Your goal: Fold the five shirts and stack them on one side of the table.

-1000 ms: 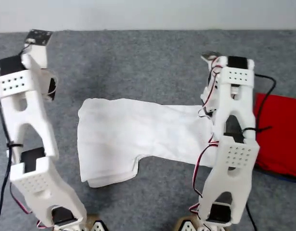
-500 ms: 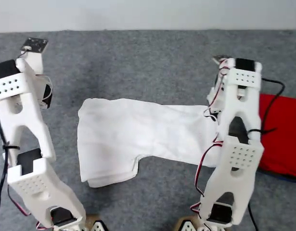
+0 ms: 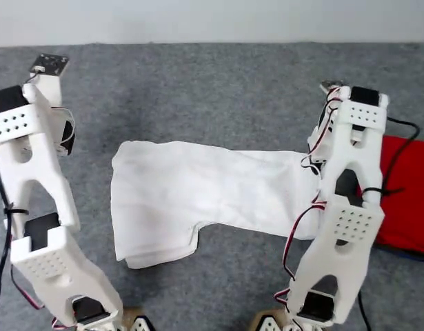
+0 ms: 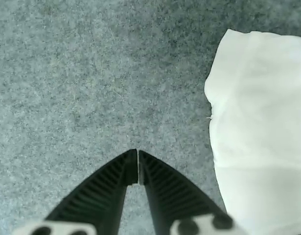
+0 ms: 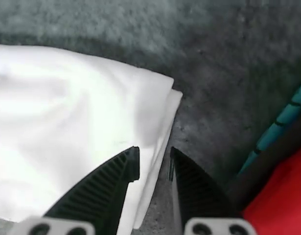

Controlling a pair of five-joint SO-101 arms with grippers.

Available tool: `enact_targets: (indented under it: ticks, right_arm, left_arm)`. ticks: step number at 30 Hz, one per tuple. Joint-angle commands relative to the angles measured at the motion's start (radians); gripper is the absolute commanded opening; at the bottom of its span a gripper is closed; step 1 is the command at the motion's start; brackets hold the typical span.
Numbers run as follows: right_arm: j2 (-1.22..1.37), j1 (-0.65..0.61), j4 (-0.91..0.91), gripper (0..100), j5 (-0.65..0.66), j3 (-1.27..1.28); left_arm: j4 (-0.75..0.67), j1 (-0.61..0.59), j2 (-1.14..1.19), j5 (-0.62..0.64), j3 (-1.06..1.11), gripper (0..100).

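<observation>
My left tool hangs closed and empty over the grey, felt-like tabletop, just beside the white shirt spread mid-tabletop. My right tool, slightly parted, grips nothing above that shirt's right edge. A red shirt lies at the tabletop's right edge. A pale wall rises beyond the far edge.

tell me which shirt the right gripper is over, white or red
The white shirt: the right gripper, slightly open, is above that shirt's edge near a corner. The red shirt lies apart from it, at the table's side.
</observation>
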Motion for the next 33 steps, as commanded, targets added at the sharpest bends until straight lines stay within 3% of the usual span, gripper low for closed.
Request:
enact_targets:
  ticks: [1, 15, 20, 26, 33]
  right_arm:
    - [-0.007, -0.022, -0.030, 10.2, -0.005, -0.028]
    - [0.099, -0.022, -0.110, 9.9, -0.005, -0.028]
    - [0.064, -0.030, -0.111, 1.0, -0.003, -0.044]
    - [0.035, -0.036, -0.125, 0.9, 0.084, -0.063]
    - [0.038, -0.015, -0.102, 1.5, 0.089, -0.178]
  left_arm:
    - [0.025, -0.002, -0.068, -0.009, -0.005, 2]
    - [0.025, 0.003, -0.066, -0.011, 0.033, 2]
    - [0.025, 0.003, -0.066, -0.011, 0.064, 2]
    - [0.023, 0.003, -0.066, -0.012, 0.064, 2]
    - [0.023, 0.003, -0.069, -0.012, 0.064, 2]
